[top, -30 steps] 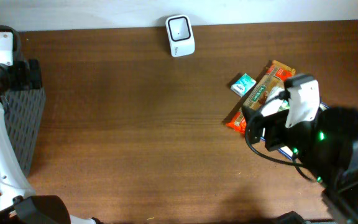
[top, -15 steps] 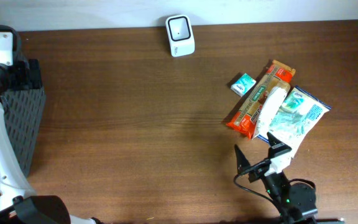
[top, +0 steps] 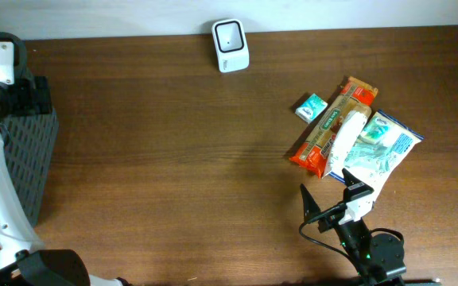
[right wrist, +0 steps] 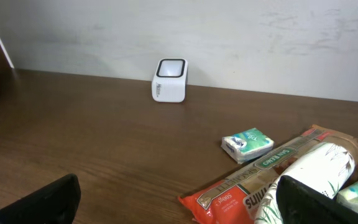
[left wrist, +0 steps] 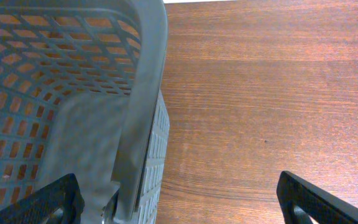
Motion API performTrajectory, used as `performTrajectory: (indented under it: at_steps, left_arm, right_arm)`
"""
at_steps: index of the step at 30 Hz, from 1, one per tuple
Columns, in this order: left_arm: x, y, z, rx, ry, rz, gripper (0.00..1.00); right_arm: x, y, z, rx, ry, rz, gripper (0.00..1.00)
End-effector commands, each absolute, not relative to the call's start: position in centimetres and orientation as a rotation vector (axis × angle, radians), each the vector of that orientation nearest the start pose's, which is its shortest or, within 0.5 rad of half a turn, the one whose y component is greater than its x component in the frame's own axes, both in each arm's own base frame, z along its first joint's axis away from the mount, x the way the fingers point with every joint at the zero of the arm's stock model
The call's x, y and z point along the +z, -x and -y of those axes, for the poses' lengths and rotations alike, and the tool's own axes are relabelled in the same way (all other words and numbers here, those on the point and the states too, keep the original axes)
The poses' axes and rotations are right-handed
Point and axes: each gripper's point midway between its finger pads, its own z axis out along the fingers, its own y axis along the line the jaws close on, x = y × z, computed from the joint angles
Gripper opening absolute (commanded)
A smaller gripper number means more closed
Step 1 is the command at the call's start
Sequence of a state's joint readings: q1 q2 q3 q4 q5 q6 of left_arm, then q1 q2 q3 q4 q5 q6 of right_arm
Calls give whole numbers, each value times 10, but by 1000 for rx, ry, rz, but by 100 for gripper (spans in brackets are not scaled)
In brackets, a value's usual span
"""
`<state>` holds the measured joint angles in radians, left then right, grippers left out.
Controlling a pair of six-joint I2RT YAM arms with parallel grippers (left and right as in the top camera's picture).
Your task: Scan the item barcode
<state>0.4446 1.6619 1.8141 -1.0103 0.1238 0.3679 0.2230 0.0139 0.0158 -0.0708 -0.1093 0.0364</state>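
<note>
Overlap is the hazard. The orange snack bar (top: 324, 133) lies at the table's (top: 173, 159) right, partly under a white-and-teal pouch (top: 372, 147), so the right tool (top: 324, 195) just near of them, open and empty, could drag both. The bar's long axis runs near-left to far-right, and no barcode shows. The left tool (left wrist: 179, 204) gapes empty above the basket (left wrist: 145, 93). The scanner (top: 230, 46) sits far off.

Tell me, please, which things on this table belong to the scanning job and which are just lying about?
For the job:
scanner
items that could be scanned: orange packet, white pouch, blue-green pack, small teal pack

Lying about, probably:
basket, at the left edge, far from the items
</note>
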Motion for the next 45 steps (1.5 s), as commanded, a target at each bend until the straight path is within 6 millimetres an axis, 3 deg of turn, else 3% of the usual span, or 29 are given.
performTrajectory:
  at_steps: [1,9,11,15,17,20,25,26,30,34,39,45]
  left_arm:
    - [290,-403,-170,222,20,-2426,99]
    - [297,-401,-167,229,15,-2410,99]
    - [323,-396,-145,238,-41,-2346,99]
    - [373,-383,-72,203,-228,-2202,99]
    - [381,-373,-49,190,-286,-2170,99]
    - [365,-345,-51,301,-263,-2209,99]
    - [313,-291,-40,280,-276,-2222,99]
    - [306,-289,-35,262,-285,-2195,99]
    - [286,-278,1,163,-376,-1793,99]
    - [259,-259,14,183,-389,-1598,99]
    - [198,-252,14,191,-379,-1568,99]
    - [160,-247,9,214,-357,-1600,99]
  right_arm:
    - [158,-236,-69,267,226,-1629,99]
    - [158,-236,-69,267,226,-1629,99]
    - [158,-236,-69,267,226,-1629,99]
    - [158,-236,-69,267,226,-1630,99]
    - [158,-236,-69,267,226,-1629,99]
    - [158,-236,-69,267,226,-1629,99]
    - [158,-236,-69,267,226,-1629,99]
    - [158,-236,-69,267,226,-1629,99]
    - [158,-236,-69,267,226,-1629,99]
    - [158,-236,-69,267,226,-1629,99]
    - [158,-236,-69,267,226,-1629,99]
    - [158,-236,-69,267,226,-1630,99]
